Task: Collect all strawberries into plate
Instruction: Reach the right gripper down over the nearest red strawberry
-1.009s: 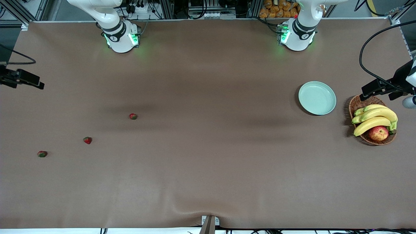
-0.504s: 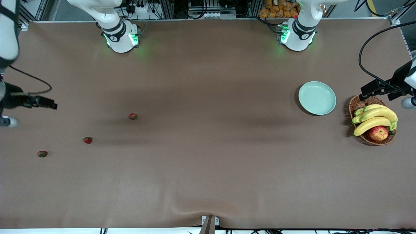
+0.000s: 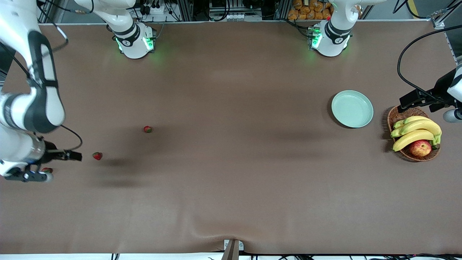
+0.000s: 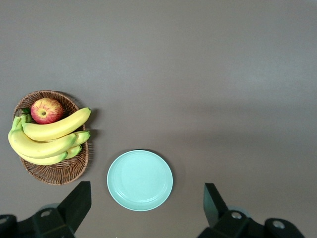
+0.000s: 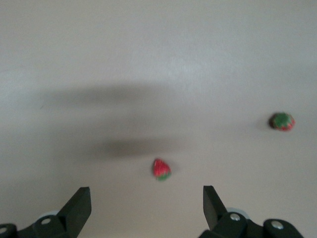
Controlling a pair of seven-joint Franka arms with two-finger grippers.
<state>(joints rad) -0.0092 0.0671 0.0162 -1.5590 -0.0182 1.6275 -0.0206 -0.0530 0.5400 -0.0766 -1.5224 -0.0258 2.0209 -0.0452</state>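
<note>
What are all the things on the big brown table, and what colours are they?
strawberries: three, red with green caps, at the right arm's end of the table; one is partly hidden under the right arm
plate: one, pale mint green, bare, toward the left arm's end
basket: one, brown wicker, beside the plate
bananas: one yellow bunch, in the basket
apple: one, red-yellow, in the basket
right gripper: fingers open, over the strawberries
left gripper: fingers open, over the plate

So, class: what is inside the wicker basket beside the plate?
The wicker basket holds a bunch of yellow bananas and one red-yellow apple. Whatever lies beneath the fruit is covered. No strawberries show there.
</note>
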